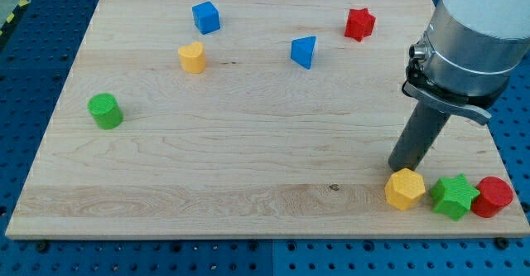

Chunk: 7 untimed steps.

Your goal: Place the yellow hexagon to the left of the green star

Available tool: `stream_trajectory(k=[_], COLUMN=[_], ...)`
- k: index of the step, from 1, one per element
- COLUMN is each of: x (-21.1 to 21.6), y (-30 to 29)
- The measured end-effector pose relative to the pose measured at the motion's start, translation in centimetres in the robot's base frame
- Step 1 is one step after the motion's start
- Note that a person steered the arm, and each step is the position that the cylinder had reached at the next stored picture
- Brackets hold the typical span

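1. Nearest the camera, along the view's bottom right edge of the wooden board [248, 143], three blocks sit in a row: the yellow hexagon [405, 189], the green star [455, 196] and a red cylinder [494, 196].
2. The yellow hexagon lies on the view's left of the green star, just beside it, perhaps touching; the star in turn touches the red cylinder.
3. We carry no gripper, only a rod; our tip [402, 167] stands at the hexagon's upper edge, touching it or nearly so, on the side toward the view's top.
4. We judge the task essentially done: the hexagon already holds the asked-for place, level with the star.
5. What is left, at most, is to draw our tip away without nudging the hexagon toward the board's edge.
6. Well apart, untouched by the task: a green cylinder [105, 111], a yellow block [191, 57], a blue cube [206, 16], a blue triangular block [304, 51] and a red star [359, 24].
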<state>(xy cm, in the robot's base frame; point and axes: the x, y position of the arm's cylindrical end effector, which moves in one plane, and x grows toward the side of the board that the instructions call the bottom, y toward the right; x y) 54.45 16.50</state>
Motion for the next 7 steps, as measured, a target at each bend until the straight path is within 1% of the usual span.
stream_trajectory(k=[3, 4, 6, 7], x=[1.1, -0.8, 0.5, 2.0], y=[0.0, 0.0, -4.7, -6.2])
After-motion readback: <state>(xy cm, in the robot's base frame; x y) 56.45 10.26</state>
